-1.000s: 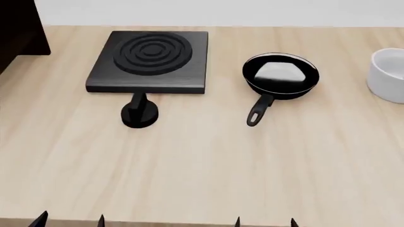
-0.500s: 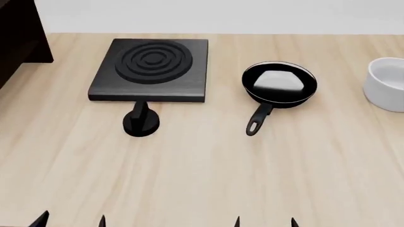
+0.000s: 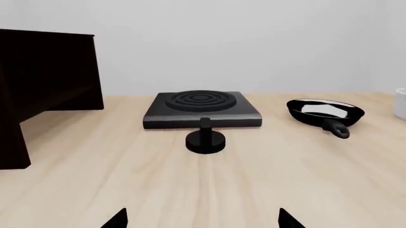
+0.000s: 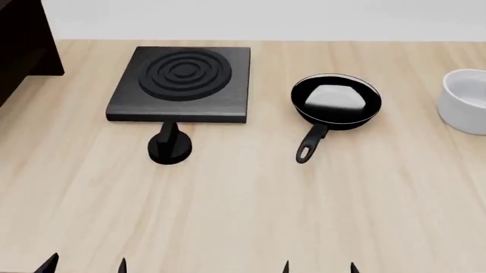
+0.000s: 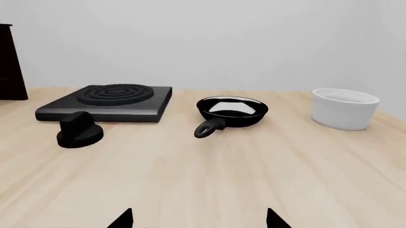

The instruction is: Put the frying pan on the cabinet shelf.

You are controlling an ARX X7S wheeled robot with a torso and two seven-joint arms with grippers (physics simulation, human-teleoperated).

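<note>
The frying pan (image 4: 336, 101) sits upright on the wooden table, right of centre, its looped handle pointing toward me; it also shows in the left wrist view (image 3: 324, 110) and the right wrist view (image 5: 232, 110). The dark cabinet (image 4: 23, 40) stands at the far left (image 3: 44, 71); its inside is too dark to make out the cabinet shelf. My left gripper (image 4: 85, 266) (image 3: 203, 221) and right gripper (image 4: 319, 267) (image 5: 198, 219) are at the table's near edge, well short of the pan. Both are open with nothing between the fingertips.
A square black hob plate (image 4: 182, 77) with rings lies left of the pan, and a black knob (image 4: 169, 147) stands in front of it. A white bowl (image 4: 465, 99) stands at the right edge. A pale wall runs behind the table.
Everything sits slightly lower in the head view than one second ago, as the view shifted. No object on the table moved, and both grippers keep their place.
</note>
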